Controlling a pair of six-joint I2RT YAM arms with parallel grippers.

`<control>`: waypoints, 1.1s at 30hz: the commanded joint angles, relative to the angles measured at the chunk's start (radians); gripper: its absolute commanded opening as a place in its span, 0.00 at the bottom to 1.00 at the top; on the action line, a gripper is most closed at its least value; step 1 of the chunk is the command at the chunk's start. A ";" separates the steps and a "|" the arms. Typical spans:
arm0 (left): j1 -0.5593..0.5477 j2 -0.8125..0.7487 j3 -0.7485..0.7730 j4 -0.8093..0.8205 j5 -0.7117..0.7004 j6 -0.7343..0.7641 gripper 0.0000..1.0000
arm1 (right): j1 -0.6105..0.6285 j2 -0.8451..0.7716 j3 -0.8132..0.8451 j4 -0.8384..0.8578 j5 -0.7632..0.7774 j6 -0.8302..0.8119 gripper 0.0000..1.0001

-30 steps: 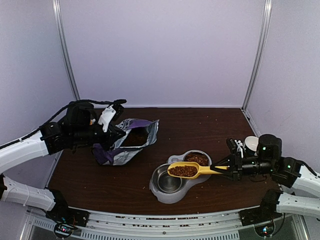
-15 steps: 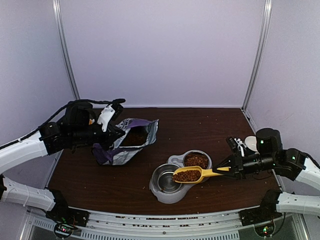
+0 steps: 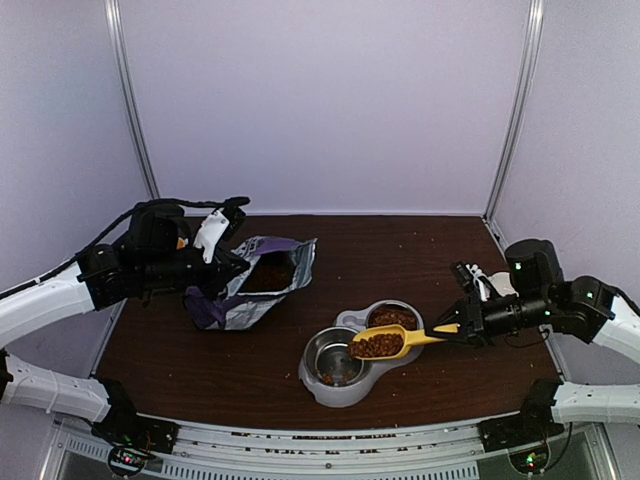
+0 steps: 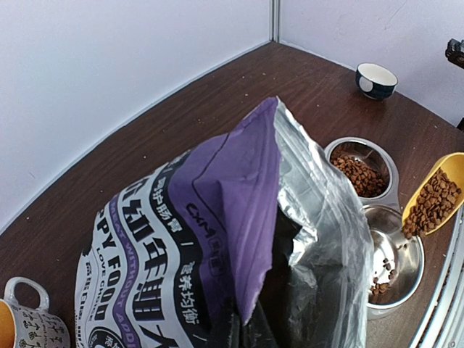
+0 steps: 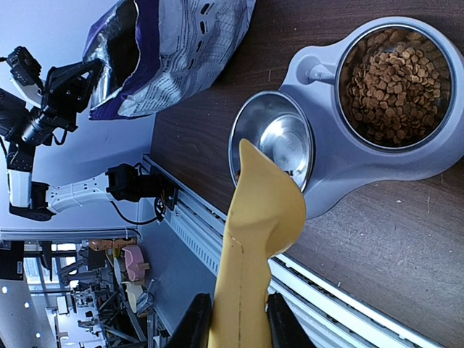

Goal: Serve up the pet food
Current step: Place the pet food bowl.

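My right gripper (image 3: 452, 331) is shut on the handle of a yellow scoop (image 3: 398, 343), which tilts tip-down over the nearer steel bowl (image 3: 336, 360) of a grey double feeder (image 3: 345, 394). Pet food (image 3: 377, 346) fills the scoop and a few pellets (image 4: 380, 280) lie in that bowl. The farther bowl (image 5: 395, 83) is full of pet food. In the right wrist view the scoop (image 5: 262, 214) runs up from my gripper (image 5: 239, 322). My left gripper (image 4: 243, 330) is shut on the rim of the open purple-and-white bag (image 4: 196, 239), holding its mouth open.
A small white and blue cup (image 4: 375, 78) stands at the far right, near my right arm. A patterned mug (image 4: 25, 319) sits beside the bag. The metal rail (image 3: 330, 445) runs along the table's near edge.
The right arm has drawn the scoop right and tipped it down over the nearer bowl. Pellets now spill into that bowl. The left arm and bag stay put.
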 commanded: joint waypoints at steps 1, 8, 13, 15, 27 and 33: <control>0.005 -0.026 0.009 0.028 -0.016 0.010 0.00 | -0.005 0.033 0.069 -0.056 0.024 -0.070 0.00; 0.005 -0.028 0.010 0.027 -0.019 0.010 0.00 | -0.005 0.103 0.134 -0.121 0.039 -0.138 0.00; 0.005 -0.028 0.010 0.028 -0.016 0.011 0.00 | -0.003 0.148 0.176 -0.138 0.041 -0.174 0.00; 0.005 -0.026 0.010 0.028 -0.015 0.011 0.00 | -0.002 0.169 0.197 -0.152 0.046 -0.193 0.00; 0.005 -0.021 0.009 0.028 -0.016 0.011 0.00 | 0.043 0.299 0.353 -0.287 0.118 -0.324 0.00; 0.005 -0.015 0.012 0.028 -0.010 0.011 0.00 | 0.087 0.333 0.411 -0.323 0.147 -0.367 0.00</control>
